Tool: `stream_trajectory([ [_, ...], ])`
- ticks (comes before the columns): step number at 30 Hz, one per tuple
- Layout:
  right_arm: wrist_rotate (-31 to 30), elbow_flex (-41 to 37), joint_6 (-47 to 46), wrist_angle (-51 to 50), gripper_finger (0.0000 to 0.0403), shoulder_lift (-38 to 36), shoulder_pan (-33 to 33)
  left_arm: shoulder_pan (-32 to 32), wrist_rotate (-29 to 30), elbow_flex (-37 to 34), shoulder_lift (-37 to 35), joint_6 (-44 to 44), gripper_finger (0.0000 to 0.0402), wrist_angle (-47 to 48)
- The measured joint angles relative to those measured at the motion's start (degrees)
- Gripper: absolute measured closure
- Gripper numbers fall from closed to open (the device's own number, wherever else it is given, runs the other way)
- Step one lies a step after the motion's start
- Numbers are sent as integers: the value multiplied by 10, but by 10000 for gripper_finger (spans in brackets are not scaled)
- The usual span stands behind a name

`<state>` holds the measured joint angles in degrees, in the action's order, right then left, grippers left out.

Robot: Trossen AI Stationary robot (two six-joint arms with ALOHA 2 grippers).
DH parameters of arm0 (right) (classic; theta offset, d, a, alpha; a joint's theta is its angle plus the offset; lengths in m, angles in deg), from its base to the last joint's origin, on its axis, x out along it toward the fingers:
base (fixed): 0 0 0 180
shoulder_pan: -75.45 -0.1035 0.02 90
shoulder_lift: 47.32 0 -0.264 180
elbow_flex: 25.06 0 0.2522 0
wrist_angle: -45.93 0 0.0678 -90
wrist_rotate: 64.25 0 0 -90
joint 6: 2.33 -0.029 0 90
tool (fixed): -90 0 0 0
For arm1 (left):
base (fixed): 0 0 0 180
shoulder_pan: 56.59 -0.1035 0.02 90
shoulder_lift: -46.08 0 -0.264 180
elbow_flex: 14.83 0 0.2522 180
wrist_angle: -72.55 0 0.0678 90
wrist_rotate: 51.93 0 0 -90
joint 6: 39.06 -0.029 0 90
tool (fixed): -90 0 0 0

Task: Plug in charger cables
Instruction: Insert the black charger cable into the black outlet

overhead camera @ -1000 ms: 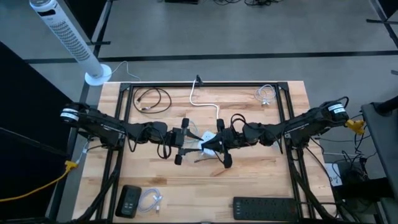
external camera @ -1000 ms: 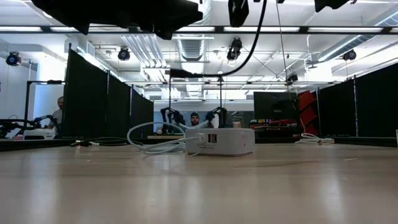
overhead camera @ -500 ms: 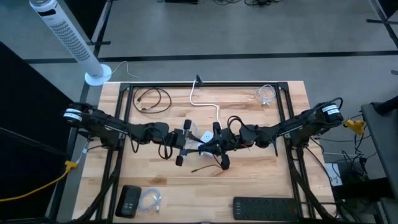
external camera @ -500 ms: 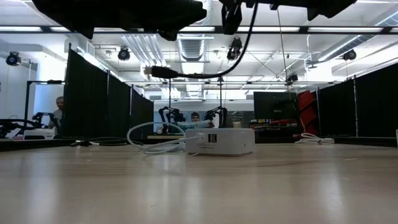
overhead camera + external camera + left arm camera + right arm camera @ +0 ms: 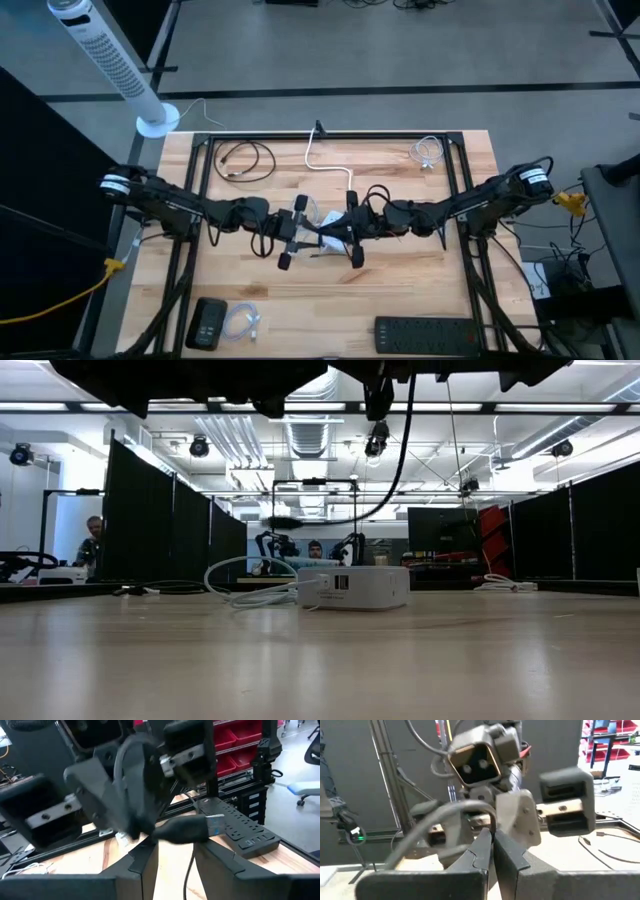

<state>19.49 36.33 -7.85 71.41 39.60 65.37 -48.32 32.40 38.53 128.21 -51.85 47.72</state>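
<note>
High view shows both my arms meeting over the middle of the worktop (image 5: 400, 290), just above the white socket cube (image 5: 353, 587). My right tool (image 5: 352, 240) is pinched tight on a black charger cable (image 5: 440, 815), whose plug end (image 5: 187, 827) sticks out between the fingers of my left tool (image 5: 287, 238). Those fingers stand part-way apart around the plug; whether they touch it I cannot tell. Other charger cables (image 5: 245, 158) lie coiled near the far edge.
</note>
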Motion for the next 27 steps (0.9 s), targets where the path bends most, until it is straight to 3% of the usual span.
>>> stream_trajectory([
  [12,2,0,2,-2,403,-4,0,0,0,4,-1,-2,277,17],
  [21,-1,0,68,-40,403,-58,-42,-11,59,5,-2,-21,289,136],
  [27,-87,0,112,-117,403,-72,-106,-12,62,5,-2,-21,296,147],
])
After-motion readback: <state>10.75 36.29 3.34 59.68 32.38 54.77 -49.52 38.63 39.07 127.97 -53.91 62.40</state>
